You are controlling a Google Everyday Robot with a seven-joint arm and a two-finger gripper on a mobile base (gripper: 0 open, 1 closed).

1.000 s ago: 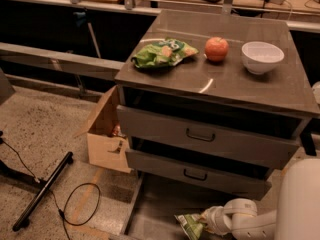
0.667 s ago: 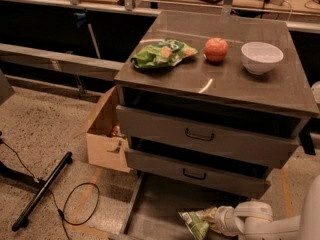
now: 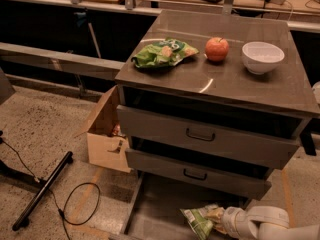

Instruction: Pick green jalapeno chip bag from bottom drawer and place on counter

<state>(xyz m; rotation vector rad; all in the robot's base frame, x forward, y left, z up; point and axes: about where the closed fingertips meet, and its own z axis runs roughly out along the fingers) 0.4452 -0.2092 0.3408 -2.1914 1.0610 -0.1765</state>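
Since a second ago, the bulky white arm section at the right edge had dropped out of view. The green jalapeno chip bag (image 3: 197,220) had shifted only slightly right with my gripper (image 3: 220,219).

Camera view: my gripper sat low over the open bottom drawer (image 3: 155,209), reaching in from the right and closed on the bag's right end. The bag stuck out to the gripper's left, tilted, over the drawer floor. Just above the gripper were two drawers, the lower drawer (image 3: 195,171) and the upper drawer (image 3: 200,134). The counter (image 3: 240,84) was well above the gripper. It carried a lime-green bag (image 3: 162,54) up and left, an apple (image 3: 217,49) almost straight up, and a white bowl (image 3: 262,56) up and right. A cardboard box (image 3: 105,144) stood far left of the gripper against the cabinet, with a black cable loop (image 3: 80,204) on the floor farther left.
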